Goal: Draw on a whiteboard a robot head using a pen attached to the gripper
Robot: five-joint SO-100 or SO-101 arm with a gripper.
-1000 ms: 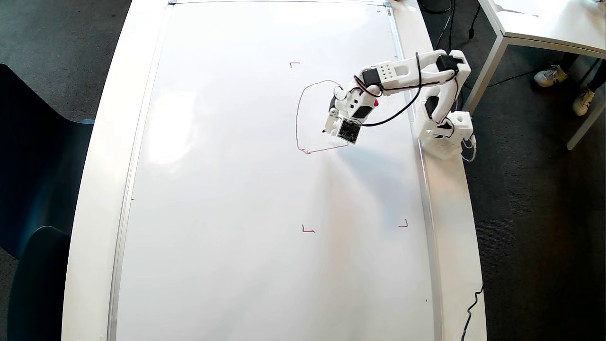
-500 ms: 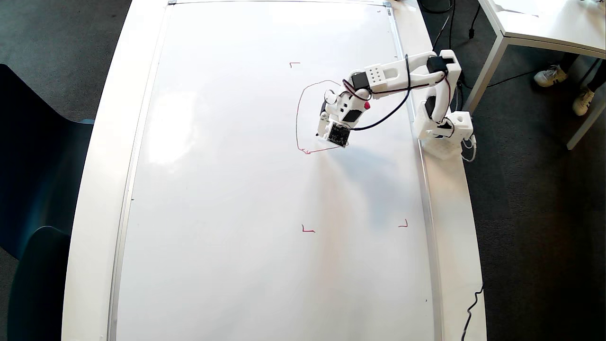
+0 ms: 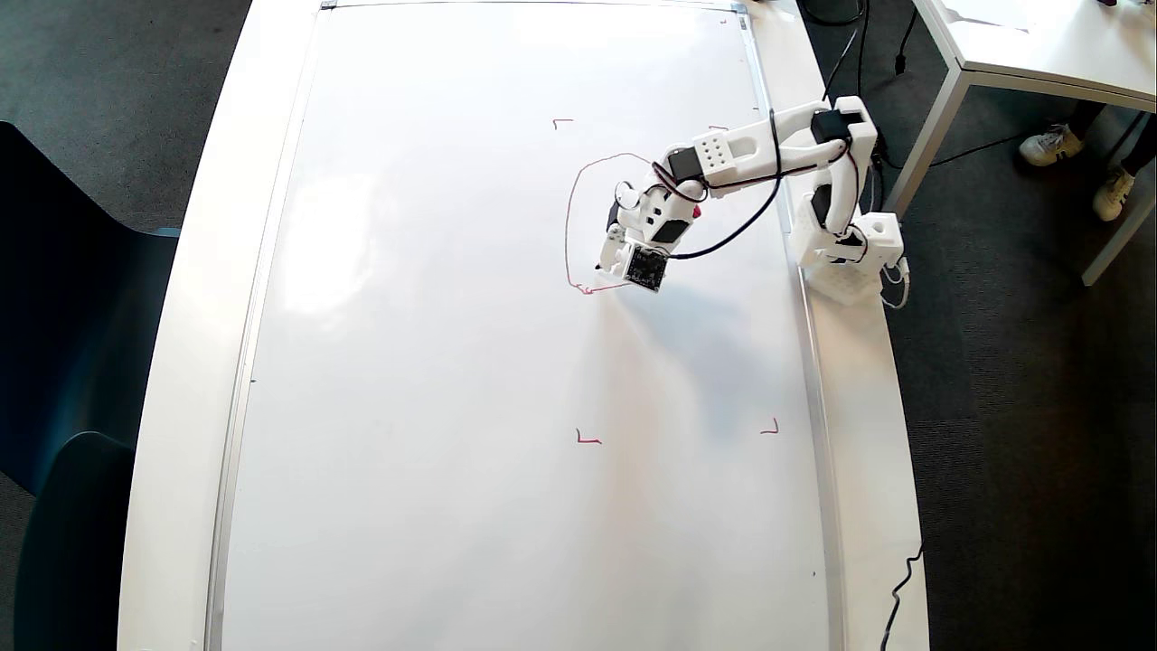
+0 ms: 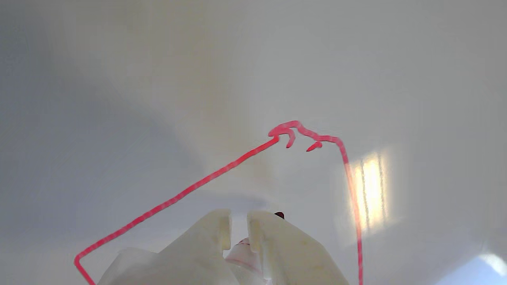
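Note:
The whiteboard [image 3: 452, 362] lies flat and fills most of the overhead view; it also fills the wrist view [image 4: 158, 79]. The robot head [image 3: 569, 226] is a thin red arched outline with a short base stroke; no squares or stalk show. Its lines cross the wrist view [image 4: 222, 170]. My gripper [image 3: 616, 244] hangs over the outline's lower right part. In the wrist view the gripper [image 4: 239, 217] is shut on the pen [image 4: 242, 253], whose dark tip shows beside the right finger. The pen's red end [image 3: 696, 212] shows by the wrist.
Red corner marks [image 3: 587, 439] lie on the board around the drawing. The arm's base [image 3: 850, 258] stands on the white table's right rim [image 3: 868, 407]. A second white table [image 3: 1039, 45] and someone's shoes [image 3: 1048, 145] are at top right. Dark chairs [image 3: 72, 362] stand left.

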